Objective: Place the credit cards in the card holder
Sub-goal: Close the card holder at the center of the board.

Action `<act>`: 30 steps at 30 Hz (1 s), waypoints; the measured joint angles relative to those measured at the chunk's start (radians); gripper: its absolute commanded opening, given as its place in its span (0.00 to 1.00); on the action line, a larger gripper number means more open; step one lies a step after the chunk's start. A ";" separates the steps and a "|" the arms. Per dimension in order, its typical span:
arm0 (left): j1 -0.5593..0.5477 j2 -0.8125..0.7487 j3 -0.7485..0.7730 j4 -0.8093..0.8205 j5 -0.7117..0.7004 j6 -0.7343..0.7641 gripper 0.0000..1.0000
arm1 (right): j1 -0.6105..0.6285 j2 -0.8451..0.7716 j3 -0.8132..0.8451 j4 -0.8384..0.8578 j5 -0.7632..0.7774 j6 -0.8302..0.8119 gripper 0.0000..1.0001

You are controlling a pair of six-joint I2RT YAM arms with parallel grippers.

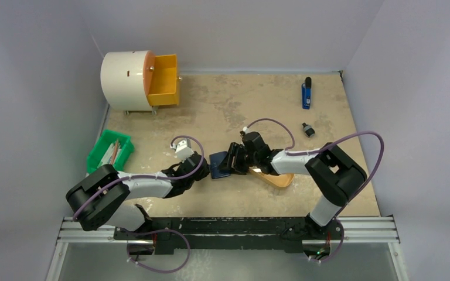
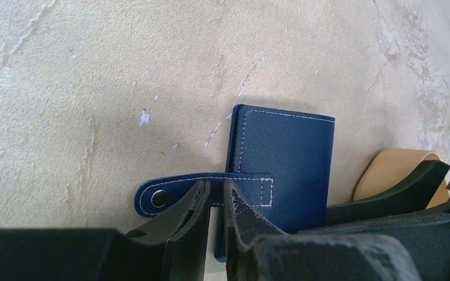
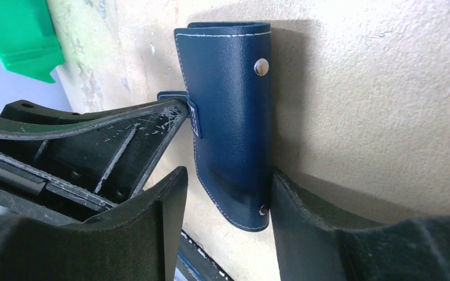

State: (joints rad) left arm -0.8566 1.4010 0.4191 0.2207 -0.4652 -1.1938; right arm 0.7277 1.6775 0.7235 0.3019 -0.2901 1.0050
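Note:
The navy card holder [image 1: 218,164] lies folded mid-table between my two grippers. In the left wrist view its cover [image 2: 287,164] faces up, with the snap tab [image 2: 176,193] stretched out to the left. My left gripper [image 2: 217,190] is closed to a narrow gap over the tab and the holder's left edge. My right gripper [image 3: 228,174] is open around the holder's other end [image 3: 228,88]; the right finger [image 3: 304,216] touches it, the left finger stands apart. No credit cards are in view.
An orange oval tray [image 1: 278,178] lies under my right arm, just right of the holder. A green bin [image 1: 110,151] with sticks sits at the left. A white drum with an orange drawer [image 1: 164,79] stands back left. A blue object [image 1: 306,93] and a small black object [image 1: 309,130] lie back right.

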 measured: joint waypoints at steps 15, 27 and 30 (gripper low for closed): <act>0.001 0.005 -0.007 0.022 -0.004 0.000 0.15 | 0.000 0.033 -0.058 0.167 -0.022 0.043 0.46; 0.004 0.019 -0.011 0.049 -0.004 -0.003 0.14 | -0.002 0.067 -0.075 0.261 -0.060 0.058 0.37; 0.004 0.020 -0.011 0.054 -0.004 -0.003 0.14 | -0.002 0.079 -0.075 0.275 -0.071 0.060 0.23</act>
State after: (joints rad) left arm -0.8528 1.4212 0.4076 0.2745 -0.4690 -1.1973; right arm 0.7258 1.7565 0.6483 0.5770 -0.3607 1.0649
